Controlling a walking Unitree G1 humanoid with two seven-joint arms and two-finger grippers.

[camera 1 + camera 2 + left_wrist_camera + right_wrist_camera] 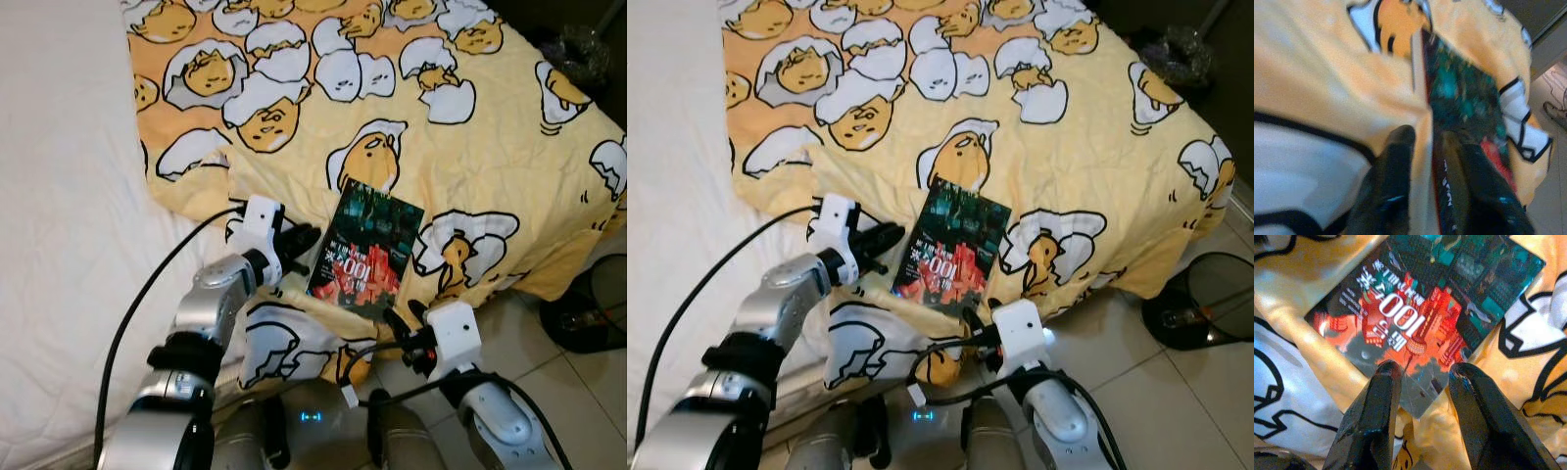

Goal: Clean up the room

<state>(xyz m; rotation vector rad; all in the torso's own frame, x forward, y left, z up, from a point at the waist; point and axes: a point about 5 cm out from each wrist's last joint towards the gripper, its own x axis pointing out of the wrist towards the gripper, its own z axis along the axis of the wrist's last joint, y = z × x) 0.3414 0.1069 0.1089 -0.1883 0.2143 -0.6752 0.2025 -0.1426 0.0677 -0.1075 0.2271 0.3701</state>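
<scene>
Lying low and centre in the left eye view, the glossy dark paperback book with a teal and red cover point(364, 251) rests on the yellow egg-patterned blanket point(490, 157) near the bed's edge. The left claw point(297, 247) brackets its spine, released; the right claw point(1422, 377) hovers spread at its near corner, likely to lift it.
</scene>
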